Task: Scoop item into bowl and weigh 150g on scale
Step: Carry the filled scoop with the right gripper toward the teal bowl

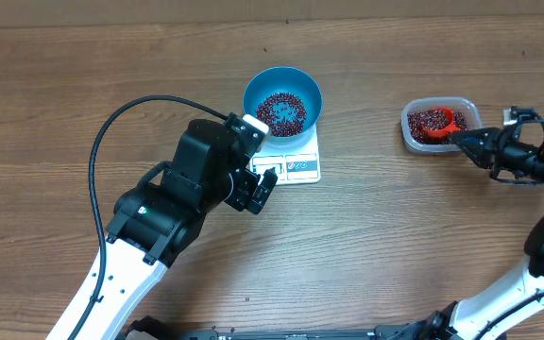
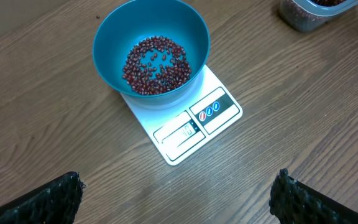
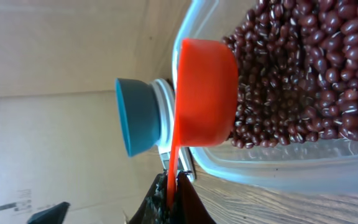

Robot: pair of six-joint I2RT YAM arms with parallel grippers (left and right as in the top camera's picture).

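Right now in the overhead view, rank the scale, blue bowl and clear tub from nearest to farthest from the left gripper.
1. Scale, just right of the left gripper.
2. Blue bowl, standing on the scale's far end.
3. Clear tub, far right of the table.

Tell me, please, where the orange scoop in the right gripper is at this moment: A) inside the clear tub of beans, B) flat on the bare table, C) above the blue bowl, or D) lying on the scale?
A: the right gripper holds the orange scoop by its handle with the cup inside the clear tub among the beans, well away from the blue bowl on the scale.
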